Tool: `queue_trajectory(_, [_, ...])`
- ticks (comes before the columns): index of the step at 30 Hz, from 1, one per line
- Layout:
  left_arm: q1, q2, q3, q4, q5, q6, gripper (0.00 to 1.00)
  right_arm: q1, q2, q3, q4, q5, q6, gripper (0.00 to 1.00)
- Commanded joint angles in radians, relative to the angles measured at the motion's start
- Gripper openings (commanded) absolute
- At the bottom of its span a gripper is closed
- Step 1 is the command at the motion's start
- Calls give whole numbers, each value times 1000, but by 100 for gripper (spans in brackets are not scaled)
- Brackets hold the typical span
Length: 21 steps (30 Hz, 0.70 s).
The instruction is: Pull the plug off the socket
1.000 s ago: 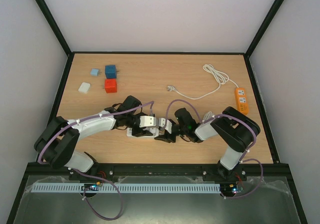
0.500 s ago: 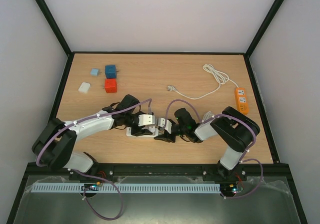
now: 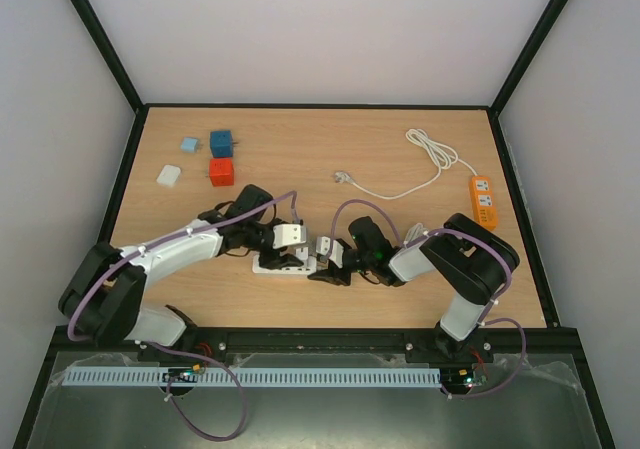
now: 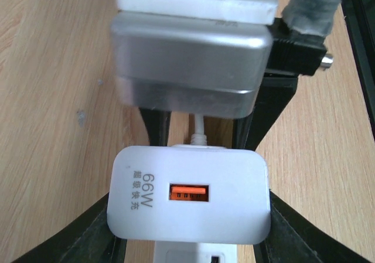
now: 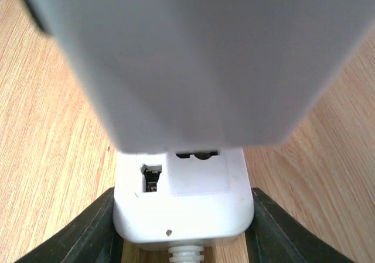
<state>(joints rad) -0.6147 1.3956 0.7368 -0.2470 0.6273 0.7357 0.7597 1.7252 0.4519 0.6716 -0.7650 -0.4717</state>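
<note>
The plug (image 4: 188,200) is a white block charger marked 66W with an orange port. My left gripper (image 4: 188,219) is shut on it, a black finger on each side. Just under it lies the white socket strip (image 4: 196,252). In the right wrist view, my right gripper (image 5: 183,216) is shut on the socket's cord end (image 5: 183,207), and my left gripper's grey camera housing looms blurred above it. I cannot tell whether the prongs are still in. From above, the plug (image 3: 292,235) sits over the socket (image 3: 270,266), between my left gripper (image 3: 290,249) and my right gripper (image 3: 322,259).
An orange power strip (image 3: 483,201) lies at the right edge, and its white cable (image 3: 430,164) runs to a loose plug (image 3: 343,177). At the back left are a blue adapter (image 3: 221,143), a red one (image 3: 221,172), a pale blue one (image 3: 189,145) and a white one (image 3: 168,175).
My right gripper has closed on the socket's end. The left arm has shifted slightly up and left with the plug in its grip.
</note>
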Motion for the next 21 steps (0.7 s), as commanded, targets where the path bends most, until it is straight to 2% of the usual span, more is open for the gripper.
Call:
queue_trajectory(1, [39,-47,43,-54,39,32,31,6,13,17,-29,8,-21,35])
queue_trajectory(10, [150,-123,89,-192,7,99,31,5,-34,30,-41,7,-2,46])
queue_trajectory(17, [286,-166,157,-357,-38,199,31,6,-78,39,-56,6,3,64])
queue_trajectory(21, [380,-156,217,-472,-102,327,31,5,-111,48,-73,3,10,75])
